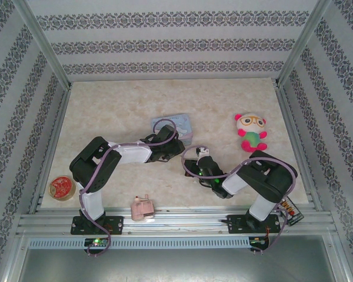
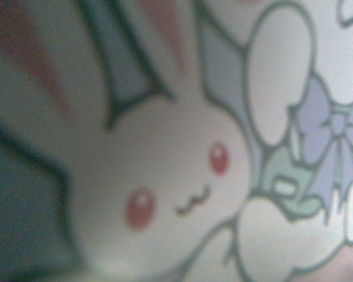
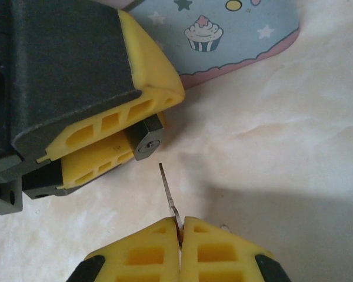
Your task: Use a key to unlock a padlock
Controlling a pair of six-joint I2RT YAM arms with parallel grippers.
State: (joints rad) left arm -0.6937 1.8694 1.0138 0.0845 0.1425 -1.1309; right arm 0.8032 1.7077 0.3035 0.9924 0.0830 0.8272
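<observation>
The tiny dark padlock [image 3: 147, 140] is pinched between the yellow fingers [image 3: 153, 82] of my left gripper [image 1: 177, 148], keyhole end sticking out and facing the key. My right gripper [image 3: 180, 226] is shut on the thin grey key [image 3: 167, 191]. The key's blade points up and left, and its tip stops a short gap below the keyhole without touching it. Seen from above, my right gripper [image 1: 195, 163] sits just right of and nearer than the left one, mid-table. The shackle is hidden behind the left fingers.
The blue cartoon tin [image 1: 175, 124] lies just behind the left gripper, with its lid [image 2: 165, 176] blurred and very close in the left wrist view. A plush toy [image 1: 250, 131] sits back right, a pink plastic toy [image 1: 142, 208] front centre, a red round thing [image 1: 62, 187] front left.
</observation>
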